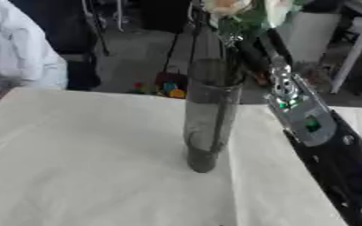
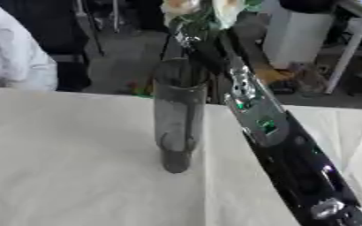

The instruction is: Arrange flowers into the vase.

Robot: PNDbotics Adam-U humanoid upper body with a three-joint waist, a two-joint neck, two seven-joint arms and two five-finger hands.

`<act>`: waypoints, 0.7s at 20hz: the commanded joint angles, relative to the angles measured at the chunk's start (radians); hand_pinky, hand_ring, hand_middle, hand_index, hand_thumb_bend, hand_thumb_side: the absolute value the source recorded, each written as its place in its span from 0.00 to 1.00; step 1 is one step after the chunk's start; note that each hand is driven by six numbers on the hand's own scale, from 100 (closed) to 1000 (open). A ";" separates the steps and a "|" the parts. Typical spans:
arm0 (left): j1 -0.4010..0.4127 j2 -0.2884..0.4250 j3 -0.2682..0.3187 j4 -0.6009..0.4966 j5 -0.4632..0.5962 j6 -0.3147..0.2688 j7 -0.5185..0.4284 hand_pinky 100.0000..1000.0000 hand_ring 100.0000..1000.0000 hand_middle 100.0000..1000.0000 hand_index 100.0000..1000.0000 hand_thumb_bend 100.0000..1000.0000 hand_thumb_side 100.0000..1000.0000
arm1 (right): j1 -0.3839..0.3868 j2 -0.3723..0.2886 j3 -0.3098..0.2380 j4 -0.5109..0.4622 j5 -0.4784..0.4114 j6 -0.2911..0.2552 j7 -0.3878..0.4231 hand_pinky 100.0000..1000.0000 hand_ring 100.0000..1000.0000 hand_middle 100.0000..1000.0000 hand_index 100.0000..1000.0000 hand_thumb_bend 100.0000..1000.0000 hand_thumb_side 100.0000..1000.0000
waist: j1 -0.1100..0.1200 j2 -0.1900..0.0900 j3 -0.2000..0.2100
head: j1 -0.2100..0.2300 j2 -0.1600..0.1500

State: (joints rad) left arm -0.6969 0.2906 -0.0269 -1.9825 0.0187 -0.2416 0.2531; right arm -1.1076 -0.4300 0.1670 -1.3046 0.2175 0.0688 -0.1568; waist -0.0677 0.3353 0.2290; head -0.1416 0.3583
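A tall smoky-grey glass vase (image 1: pixel 209 114) stands upright on the white-clothed table (image 1: pixel 84 159), near its middle. Pale cream flowers (image 1: pixel 229 6) with green leaves hang just above the vase mouth at the top edge. Their dark stems reach down into the vase's opening. My right hand (image 1: pixel 250 49) is up beside the vase rim, fingers curled round the stems. Its black and silver forearm (image 1: pixel 307 119) rises from the lower right corner. My left hand shows in neither view.
A fold in the cloth (image 1: pixel 234 194) runs forward from the vase. A person's white sleeve (image 1: pixel 18 57) is at the far left edge. Beyond the table lie small coloured things (image 1: pixel 168 88) on the floor, and a white furniture leg (image 1: pixel 354 48) stands at the right.
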 commanded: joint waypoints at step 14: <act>-0.014 0.008 0.001 -0.018 0.007 -0.001 0.004 0.89 1.00 0.90 1.00 0.02 1.00 | -0.006 -0.045 0.010 0.002 0.079 -0.004 0.137 0.99 0.89 0.75 0.84 0.59 0.97 | 0.006 -0.021 -0.003 | 0.005 -0.014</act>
State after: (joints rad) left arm -0.6968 0.2905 -0.0269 -1.9825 0.0230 -0.2414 0.2534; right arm -1.0987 -0.4447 0.1801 -1.2974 0.2805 0.0655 -0.0374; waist -0.0663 0.3369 0.2269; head -0.1382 0.3578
